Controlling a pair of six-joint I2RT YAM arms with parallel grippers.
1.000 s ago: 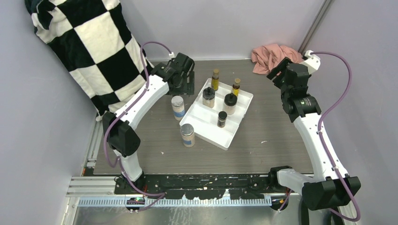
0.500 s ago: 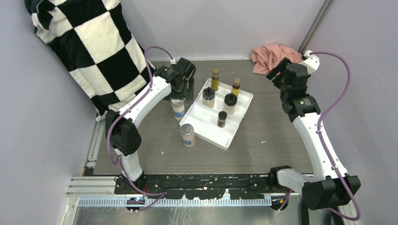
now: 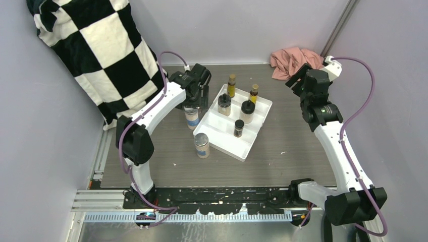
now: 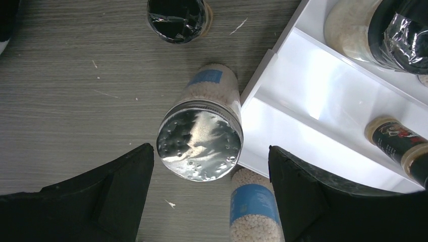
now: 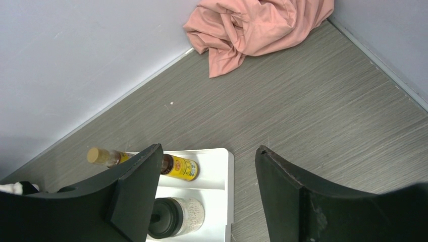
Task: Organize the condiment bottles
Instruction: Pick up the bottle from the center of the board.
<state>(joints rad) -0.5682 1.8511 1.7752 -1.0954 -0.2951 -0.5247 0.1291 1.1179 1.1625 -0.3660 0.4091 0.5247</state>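
Grey wood-grain counter point(image 3: 287, 151) fills the overhead view between pale walls. Nearest the arm bases, just left of centre, a silver-lidded jar point(image 3: 202, 145) stands upright beside the lower-left edge of the white tray point(image 3: 237, 147). Just beyond it a second jar point(image 3: 191, 117) with a blue label stands by the tray's left edge. The left tool point(image 3: 196, 98) hangs over this jar, and the left wrist view shows its fingers spread to either side of the shiny lid, touching it on neither side. At the top of that view a black-capped jar point(image 4: 176, 17) stands on the counter. In the tray, a small dark bottle point(image 3: 238, 127) is nearest, then two black-lidded jars point(image 3: 247, 111), then two yellow bottles point(image 3: 231, 85) at the far edge. At the upper right the right tool point(image 3: 295, 79) is raised well apart from the tray, fingers spread and empty. A pink cloth point(image 3: 295, 58) lies in the far corner, and a checkered cloth point(image 3: 96, 45) hangs at upper left.
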